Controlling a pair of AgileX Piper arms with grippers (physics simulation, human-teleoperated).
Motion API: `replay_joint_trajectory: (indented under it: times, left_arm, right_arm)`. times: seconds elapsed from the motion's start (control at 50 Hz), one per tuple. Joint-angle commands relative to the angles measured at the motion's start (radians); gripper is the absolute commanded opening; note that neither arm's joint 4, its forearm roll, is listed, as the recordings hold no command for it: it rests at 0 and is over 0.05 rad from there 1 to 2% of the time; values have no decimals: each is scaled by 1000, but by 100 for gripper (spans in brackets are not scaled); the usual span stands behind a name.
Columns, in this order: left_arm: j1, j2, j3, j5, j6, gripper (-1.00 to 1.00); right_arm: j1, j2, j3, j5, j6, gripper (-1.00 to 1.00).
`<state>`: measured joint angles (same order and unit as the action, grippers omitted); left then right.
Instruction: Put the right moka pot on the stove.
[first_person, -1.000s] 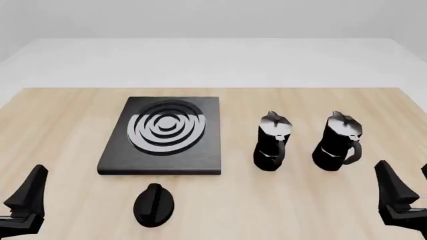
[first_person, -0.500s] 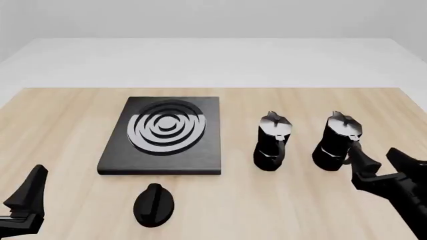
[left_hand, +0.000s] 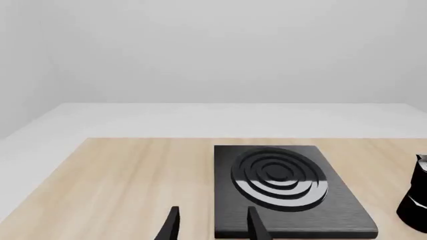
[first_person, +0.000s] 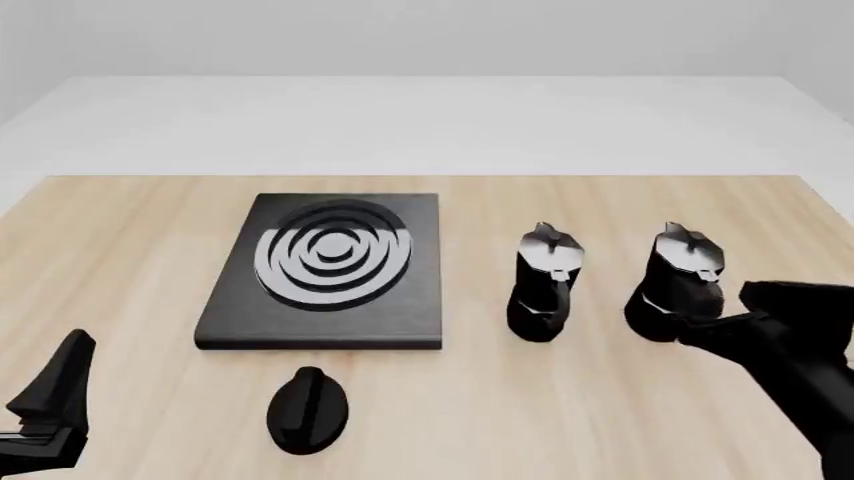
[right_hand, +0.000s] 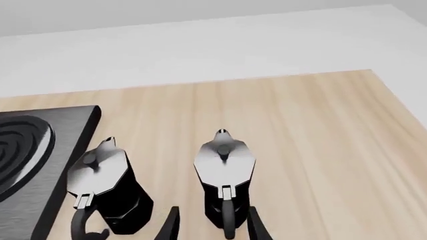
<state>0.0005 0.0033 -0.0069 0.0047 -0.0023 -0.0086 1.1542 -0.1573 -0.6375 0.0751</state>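
The right moka pot (first_person: 678, 282) stands on the table (first_person: 120, 250), at 3 o'clock of the stove (first_person: 330, 270), ungrasped, while the right tool (right_hand: 211, 226), spread open and empty, straddles its handle, so grasp, lift and placement all remain.

Right moka pot (first_person: 682, 281) upright beside its twin (first_person: 545, 284), right claw (first_person: 707, 325) at its handle; stove (first_person: 328, 270) apart

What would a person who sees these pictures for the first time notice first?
Probably the two near-identical black moka pots with shiny silver lids, standing side by side to the right of the stove. The right gripper sits just to the right of the right moka pot, its fingers flanking the handle. The stove's silver-white burner rings also stand out against the wooden table.
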Motion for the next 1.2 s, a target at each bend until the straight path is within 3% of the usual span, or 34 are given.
replay_joint_trajectory:
  times: [0.02,0.44,0.6,0.62,0.74,0.84,1.02,1.2]
  left_arm:
    - [0,1,1,-2,0,100]
    - [0,3,2,-5,0,100]
    - [0,5,3,-7,0,100]
    - [0,4,2,-6,0,100]
    - [0,6,3,-9,0,100]
    - [0,6,3,-9,0,100]
    - [0,5,3,-8,0,100]
    - [0,5,3,-8,0,100]
  right_arm:
    - [13,155,-44,-52,-12,100]
    - [4,334,-105,-63,-42,100]
    - [8,361,-107,-85,-19,100]
    - [24,352,-96,-94,4,-100]
    - [55,299,-81,-86,5,-100]
    - [74,246,-88,-40,-26,-100]
    - [100,93,-137,122,-104,-100]
    - [114,-36,-184,256,-136,-100]
